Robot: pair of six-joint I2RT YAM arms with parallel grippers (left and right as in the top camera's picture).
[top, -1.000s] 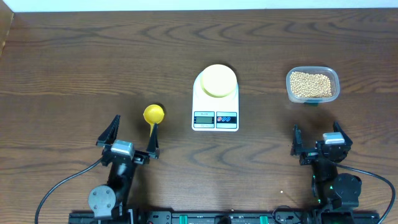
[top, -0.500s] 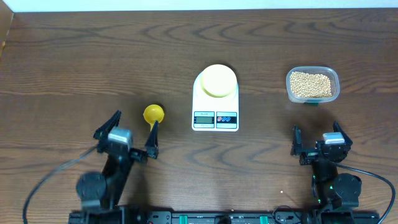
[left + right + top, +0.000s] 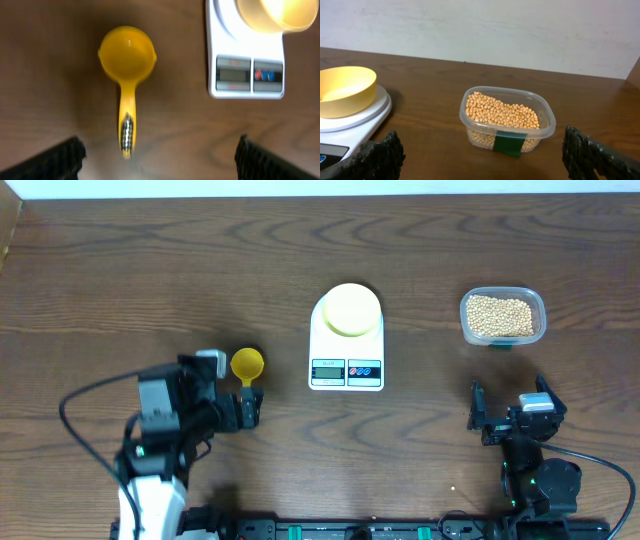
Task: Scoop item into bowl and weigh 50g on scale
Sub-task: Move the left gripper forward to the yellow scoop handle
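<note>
Beans [image 3: 502, 111] lie heaped in a clear tub [image 3: 541, 129] at the table's right side, none yet in the pale yellow bowl [image 3: 349, 309], which sits on the platform of the white scale [image 3: 346, 370]. The left gripper [image 3: 159, 152] hangs with its jaws wide and empty above the yellow spoon [image 3: 127, 55], the spoon's thin handle pointing in between the fingers. The right gripper [image 3: 482, 157] rests facing the tub, jaws also wide and empty.

The handle is slim and lies flat on the wood, so a close that lands off-centre may skid or twist the spoon instead of lifting it. Spoon and tub lie on opposite sides of the scale, so a loaded spoon likely crosses near the bowl: a knock could shift the bowl, and small round beans roll off easily. The light tub may slide when dug into unless steadied. The display is too blurred to read
</note>
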